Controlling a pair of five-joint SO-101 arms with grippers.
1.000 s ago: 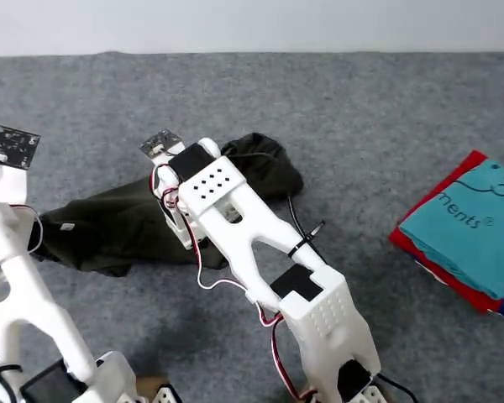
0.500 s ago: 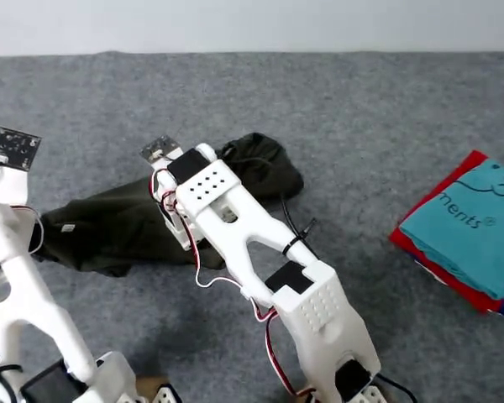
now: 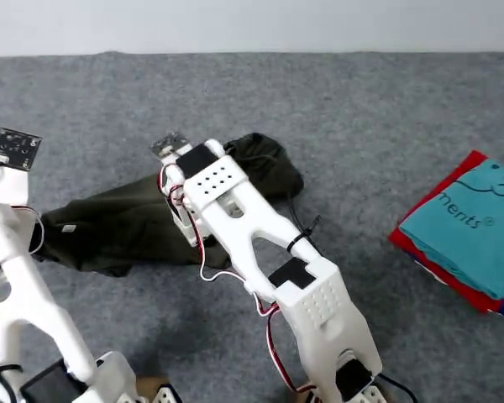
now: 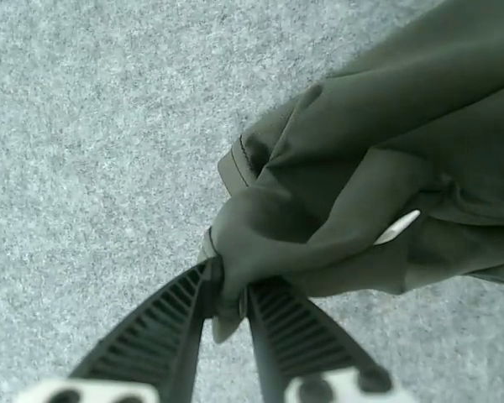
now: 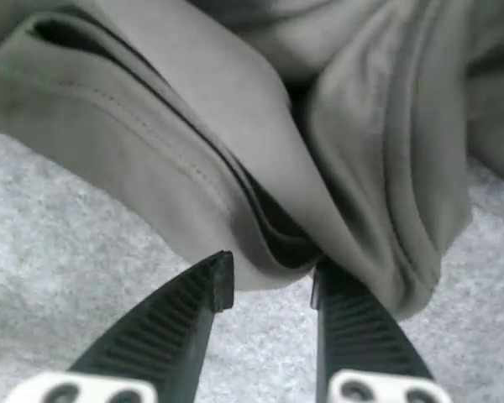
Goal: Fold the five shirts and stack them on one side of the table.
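We saw left gripper clamped on dark shirt bunch; right gripper half-open, empty, at hem. We judged uneven pull risked slipping.

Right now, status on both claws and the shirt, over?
Left claw shut on dark shirt's bunched end. Right claw open at its folded edge. Shirt crumpled, not folded. Folded stack lies apart.

Speckled grey, carpet-like fabric covers the desk, which stretches across the high view. Its far edge meets a plain pale wall that runs straight along the back. The same coarse grey surface appears close up in both wrist views.
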